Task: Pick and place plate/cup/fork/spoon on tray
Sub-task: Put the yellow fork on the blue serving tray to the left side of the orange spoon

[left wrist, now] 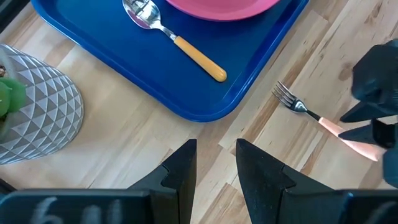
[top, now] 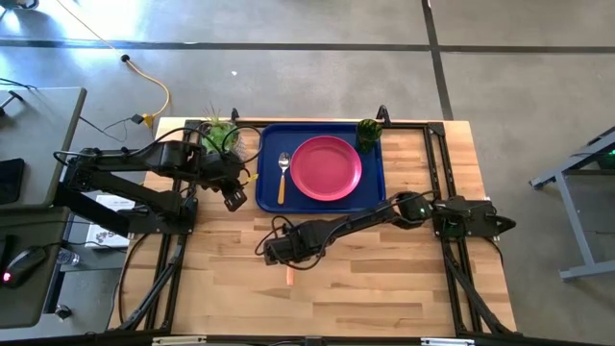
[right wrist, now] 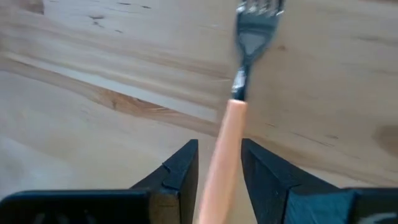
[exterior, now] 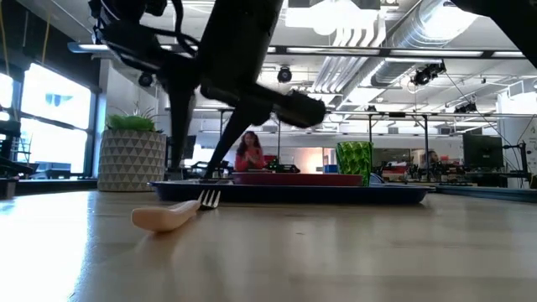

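The blue tray (top: pixel 264 197) holds the pink plate (top: pixel 327 168), the orange-handled spoon (top: pixel 282 178) left of the plate, and the green cup (top: pixel 369 133) at its far right corner. The fork (exterior: pixel 172 214) lies flat on the wooden table, nearer than the tray's near left corner, tines toward the tray. My right gripper (right wrist: pixel 219 155) hovers open just above it, a finger on either side of the orange handle (right wrist: pixel 227 143). My left gripper (left wrist: pixel 216 155) waits open above the table, left of the tray.
A white patterned pot with a green plant (top: pixel 221 135) stands by the tray's far left corner. Bare wood spreads across the near half of the table. A cable loops from the right arm's wrist above the table.
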Controlling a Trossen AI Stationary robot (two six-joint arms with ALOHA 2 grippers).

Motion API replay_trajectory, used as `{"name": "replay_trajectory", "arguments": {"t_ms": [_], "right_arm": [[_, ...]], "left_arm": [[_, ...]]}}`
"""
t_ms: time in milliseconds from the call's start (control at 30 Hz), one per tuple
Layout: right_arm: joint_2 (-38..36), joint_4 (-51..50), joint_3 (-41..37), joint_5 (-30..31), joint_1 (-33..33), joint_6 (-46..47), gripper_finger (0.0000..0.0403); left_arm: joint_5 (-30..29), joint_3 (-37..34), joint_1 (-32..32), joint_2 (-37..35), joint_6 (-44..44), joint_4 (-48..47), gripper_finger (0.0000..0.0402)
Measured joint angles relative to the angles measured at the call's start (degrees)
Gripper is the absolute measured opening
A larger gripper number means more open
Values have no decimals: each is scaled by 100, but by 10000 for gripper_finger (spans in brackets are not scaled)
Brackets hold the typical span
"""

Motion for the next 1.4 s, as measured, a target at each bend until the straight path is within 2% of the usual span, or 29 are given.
{"name": "replay_trajectory", "arguments": {"t_ms": [100,300,467,700,833,1033,1233,1400], "right_arm": [[0,-621,324,120,0,-179,112],[-50,-2056,1166,801,0,-625,112],[-572,-2318,889,1250,-43,-909,112],[-1085,-2856,885,1851,-175,-1736,112],[-1386,-3228,885,2137,-255,-2306,112],[-1929,-3659,883,2493,-365,-3155,112],[-2433,-3663,880,2947,-376,-3898,112],[-2789,-3662,880,3169,-376,-4392,112]], "left_arm": [[6,0,0,-2,-41,-2,104],[152,0,0,-2,-284,-4,104],[196,0,-7,-1,-725,-15,104],[769,0,-4,0,-1223,7,104],[769,0,-4,0,-1329,11,104],[631,0,-15,-2,-2261,-1,104],[472,0,-15,-1,-2890,-17,108],[456,0,-16,165,-3616,-75,129]]}}
